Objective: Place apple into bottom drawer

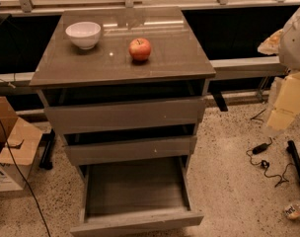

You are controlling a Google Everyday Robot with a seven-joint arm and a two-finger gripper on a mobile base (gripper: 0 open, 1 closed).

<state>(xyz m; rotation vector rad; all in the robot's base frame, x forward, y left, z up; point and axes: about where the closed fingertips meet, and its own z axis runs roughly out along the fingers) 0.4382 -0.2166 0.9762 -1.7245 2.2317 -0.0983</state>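
The red apple [140,49] with yellowish patches sits on the glossy grey-brown cabinet top [110,65], right of centre. The bottom drawer [136,223] is pulled out towards me, and its shallow tray holds nothing. The two upper drawers are slightly out. My gripper [282,113], pale and yellowish, hangs at the right edge of the view. It is well right of the cabinet, higher than the cabinet top, and apart from the apple.
A white bowl [84,34] stands on the cabinet top, left of the apple. A cardboard box [12,154] sits on the floor at left. Cables and a plug [262,154], a black bar [298,164] and a bottle [294,210] lie on the floor at right.
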